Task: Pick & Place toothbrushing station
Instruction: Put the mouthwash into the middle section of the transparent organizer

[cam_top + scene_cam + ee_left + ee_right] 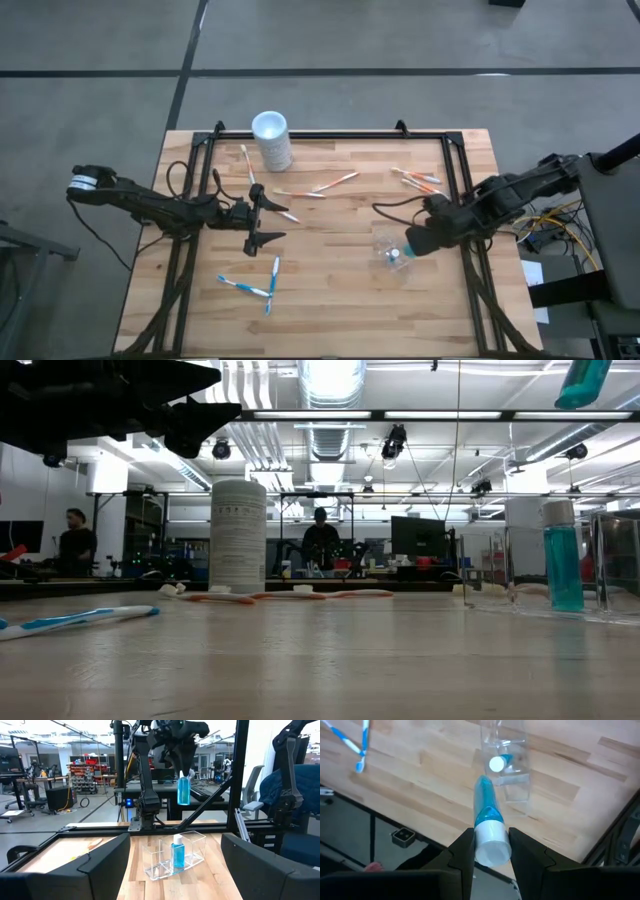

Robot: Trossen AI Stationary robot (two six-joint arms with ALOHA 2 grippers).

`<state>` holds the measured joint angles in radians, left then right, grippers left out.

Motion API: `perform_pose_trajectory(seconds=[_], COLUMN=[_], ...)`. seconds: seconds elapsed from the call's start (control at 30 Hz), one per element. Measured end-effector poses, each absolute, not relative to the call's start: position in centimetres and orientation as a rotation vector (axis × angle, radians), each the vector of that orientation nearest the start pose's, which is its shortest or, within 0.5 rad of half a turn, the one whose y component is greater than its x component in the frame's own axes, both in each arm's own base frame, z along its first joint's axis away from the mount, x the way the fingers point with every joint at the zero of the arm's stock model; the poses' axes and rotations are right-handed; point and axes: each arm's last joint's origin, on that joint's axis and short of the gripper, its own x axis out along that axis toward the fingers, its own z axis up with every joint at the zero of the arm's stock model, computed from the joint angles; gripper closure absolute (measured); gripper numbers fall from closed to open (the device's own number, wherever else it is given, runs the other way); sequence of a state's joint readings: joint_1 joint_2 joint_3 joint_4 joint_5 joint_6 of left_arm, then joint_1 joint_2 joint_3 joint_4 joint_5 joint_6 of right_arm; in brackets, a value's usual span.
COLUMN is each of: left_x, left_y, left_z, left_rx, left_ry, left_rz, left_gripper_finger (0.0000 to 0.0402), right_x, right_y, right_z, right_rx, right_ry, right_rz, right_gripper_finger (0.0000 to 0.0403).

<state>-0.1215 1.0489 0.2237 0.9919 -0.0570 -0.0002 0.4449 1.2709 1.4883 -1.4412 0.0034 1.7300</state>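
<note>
1. Station [388,247]: in the high view it is a clear plastic holder at right of centre on the tabletop [330,300], with one blue tube [397,256] standing in it. The right pincer [415,243] hangs just beside and over it; the left pincer [268,215] hovers left of centre with its jaws spread wide and empty. Orange brushes [420,180] lie at upper right, blue brushes [260,285] at lower left, a white cup [271,139] at top.
2. Low view: the holder [540,570] sits at the right edge, the tube [562,555] upright inside.
3. Left wrist view: the holder [172,854] shows three compartments; a second tube [183,790] hangs above it.
4. Right wrist view: the pincer [490,851] is closed on that second tube's white cap [492,842], directly over the holder [507,767].
5. Handling, as I judge it: the holder is light, stiff, slick and easily tipped, so lower tubes in gently; brushes are thin and light, best pinched mid-handle.
</note>
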Motion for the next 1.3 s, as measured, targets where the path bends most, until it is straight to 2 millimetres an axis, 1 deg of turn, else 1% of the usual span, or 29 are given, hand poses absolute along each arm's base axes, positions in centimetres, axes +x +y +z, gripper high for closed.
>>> perform_pose_trajectory(seconds=[0.2,0.47,0.83,1.07,1.2,1.3], left_x=[19.3,19.3,19.3,19.3,19.3,19.3], left_y=[-2.2,-2.2,-2.2,-2.2,-2.2,-2.2], left_z=[20.9,20.9,20.9,20.8,20.8,20.8], left_rx=[-0.015,-0.015,-0.015,-0.014,-0.014,-0.014], left_ry=[-0.165,-0.165,-0.164,-0.158,-0.159,-0.159], left_rz=[-0.064,-0.064,-0.064,-0.064,-0.064,-0.064], left_gripper_finger=[0.0083,0.0083,0.0083,0.0083,0.0083,0.0083], right_x=[19.6,21.6,23.7,23.8,23.8,23.9], right_y=[8.4,8.0,7.4,6.5,6.3,6.2], right_z=[36.6,34.9,33.0,32.0,31.7,31.0], right_rx=[1.226,1.164,1.083,1.04,1.021,1.015], right_ry=[1.227,1.329,1.441,1.471,1.48,1.483], right_rz=[-0.767,-0.839,-0.842,-0.843,-0.829,-0.822], right_gripper_finger=[0.0303,0.0303,0.0303,0.0303,0.0303,0.0303])
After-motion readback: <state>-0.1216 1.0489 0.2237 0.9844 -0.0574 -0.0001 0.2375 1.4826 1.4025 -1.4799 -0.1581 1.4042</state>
